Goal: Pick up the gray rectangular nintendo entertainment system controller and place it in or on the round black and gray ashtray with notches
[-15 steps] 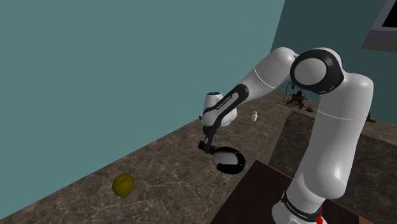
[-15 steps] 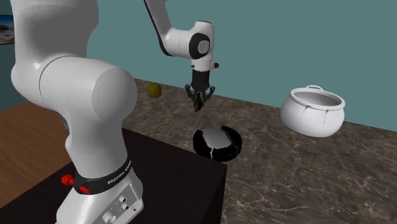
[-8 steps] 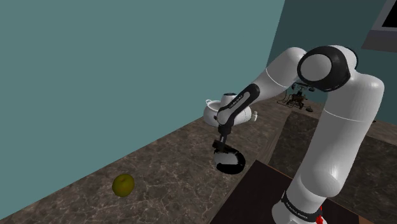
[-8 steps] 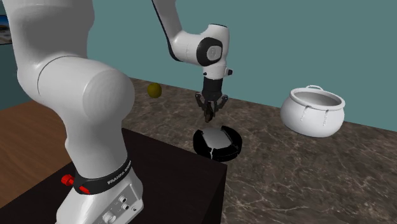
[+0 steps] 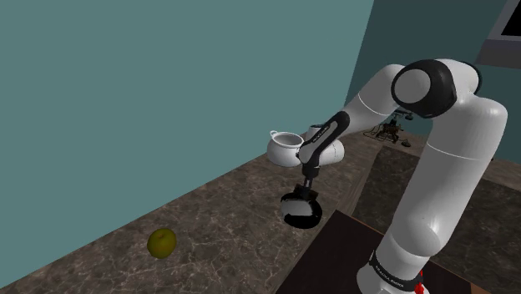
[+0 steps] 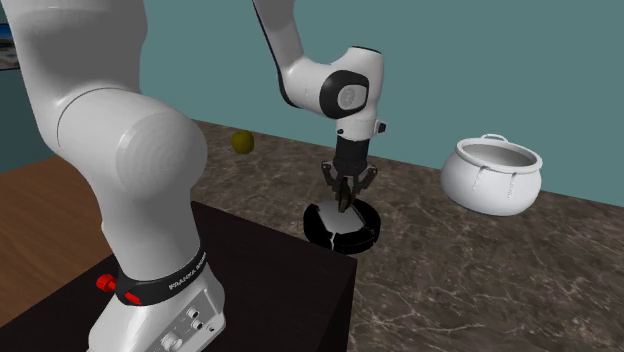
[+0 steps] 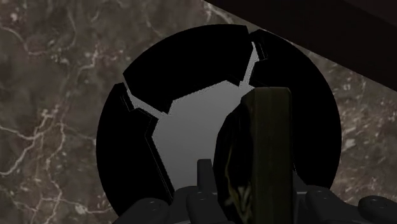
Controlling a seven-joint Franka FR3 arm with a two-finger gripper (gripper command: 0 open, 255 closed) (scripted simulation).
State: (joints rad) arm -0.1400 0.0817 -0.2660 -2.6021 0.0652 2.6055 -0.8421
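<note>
My black gripper hangs straight down over the round ashtray, shut on the controller, a thin dark slab held upright between the fingers. In the wrist view the controller looks dark brownish and stands on edge just above the ashtray's grey middle, inside the notched black rim. In the shoulder view the gripper is directly over the ashtray, very close to it. I cannot tell whether the controller touches the ashtray.
The ashtray sits on a dark marble counter, right beside the dark stand box. A white two-handled pot stands further along the counter near the teal wall. A yellow-green fruit lies at the shoulder view's lower left.
The arm swung toward the shoulder view's right and came down, carrying the controller from beside the ashtray to directly over its middle. The white pot now shows behind the arm.
</note>
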